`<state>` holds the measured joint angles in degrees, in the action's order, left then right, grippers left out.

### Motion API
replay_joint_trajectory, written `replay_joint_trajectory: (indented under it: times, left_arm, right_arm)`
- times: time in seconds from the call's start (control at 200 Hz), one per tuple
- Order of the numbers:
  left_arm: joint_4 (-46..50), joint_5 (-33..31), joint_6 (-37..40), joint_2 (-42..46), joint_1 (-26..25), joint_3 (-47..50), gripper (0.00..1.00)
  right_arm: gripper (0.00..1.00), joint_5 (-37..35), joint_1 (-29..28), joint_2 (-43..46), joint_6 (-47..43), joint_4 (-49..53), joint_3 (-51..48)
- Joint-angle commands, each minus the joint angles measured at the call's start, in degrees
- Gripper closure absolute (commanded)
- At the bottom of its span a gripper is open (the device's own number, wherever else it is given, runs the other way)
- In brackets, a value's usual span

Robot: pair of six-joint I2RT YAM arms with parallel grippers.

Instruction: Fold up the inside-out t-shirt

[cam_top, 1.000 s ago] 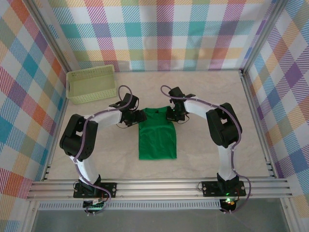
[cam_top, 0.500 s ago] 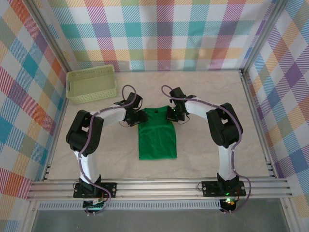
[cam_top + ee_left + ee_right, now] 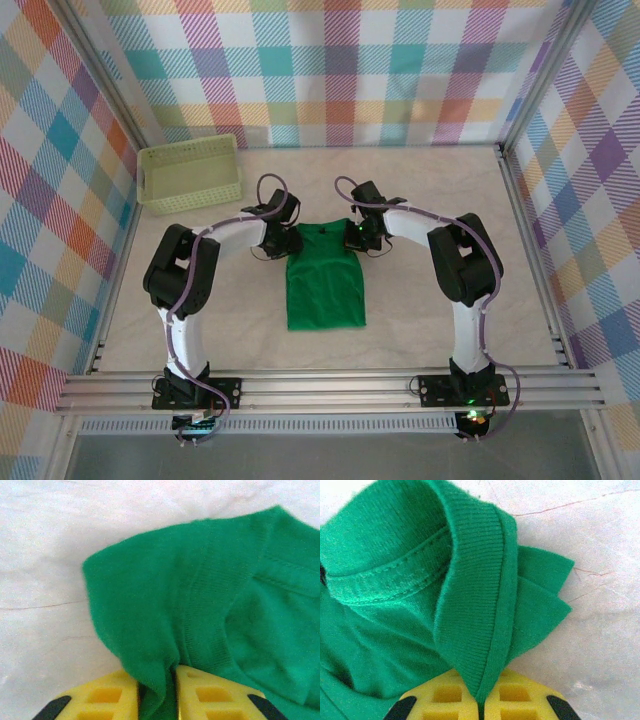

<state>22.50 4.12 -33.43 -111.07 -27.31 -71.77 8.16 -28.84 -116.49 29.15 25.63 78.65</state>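
The inside-out t-shirt (image 3: 325,285) lies flat in the middle of the tabletop (image 3: 430,190), a narrow green rectangle with its collar at the far end. The left gripper (image 3: 291,240) sits at the shirt's far left corner, its yellow fingers (image 3: 120,695) closing on a bunched fold of shoulder fabric. The right gripper (image 3: 357,236), at the far right corner, pinches the ribbed collar edge tight. A pale lattice basket (image 3: 190,175) stands far left, well apart

One green t-shirt (image 3: 325,285), one lattice basket (image 3: 190,178) and two robot arms share one pale table (image 3: 400,320): left arm (image 3: 225,235) and right arm (image 3: 415,222), one gripper apiece, left gripper (image 3: 156,672) and right gripper (image 3: 479,690).
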Motion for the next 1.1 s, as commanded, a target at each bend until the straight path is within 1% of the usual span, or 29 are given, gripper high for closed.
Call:
replay_joint_trajectory:
  times: [0.0,0.085,0.105,0.21,0.39,0.55,0.715,0.82,0.915,1.0,1.095]
  left_arm:
    - [-6.0,2.6,0.0,0.6,-1.9,2.0,0.81]
    - [-6.1,1.9,-0.1,2.7,-1.9,3.8,0.86]
    - [-8.1,1.7,-0.2,3.3,-1.9,4.2,0.87]
    - [-10.1,0.8,-0.6,6.9,-1.9,7.6,0.92]
    - [-13.6,-1.4,-2.1,15.9,-1.9,15.0,1.00]
    - [-18.4,0.4,-4.3,23.6,-1.9,21.7,1.00]
    - [-20.1,0.6,-5.9,29.4,-2.0,25.9,1.00]
    - [-18.8,0.0,-5.6,31.1,-2.0,25.2,1.00]
    - [-16.8,-0.8,-4.7,31.2,-1.6,21.7,1.00]
    - [-15.2,0.3,-3.8,29.0,-0.3,16.1,1.00]
    - [-13.9,0.9,-2.5,25.2,1.8,7.6,1.00]
  right_arm:
    - [1.00,-1.5,0.0,-0.4,0.2,2.4,-2.4]
    - [1.00,-0.3,0.4,1.0,0.4,1.3,-3.6]
    - [1.00,0.1,0.7,1.5,0.5,0.8,-4.1]
    - [1.00,2.9,1.7,4.0,1.0,-2.1,-6.8]
    - [1.00,7.3,3.4,10.0,1.7,-6.0,-11.8]
    - [1.00,11.4,3.4,15.5,2.4,-8.8,-15.4]
    - [1.00,12.1,3.4,21.4,3.5,-10.3,-18.5]
    - [1.00,12.2,3.6,24.1,3.3,-10.0,-18.0]
    - [1.00,12.4,4.4,25.6,2.8,-8.8,-15.3]
    - [1.00,12.6,6.2,25.3,1.9,-7.1,-10.0]
    - [1.00,13.1,8.4,22.3,-0.1,-4.6,-0.7]
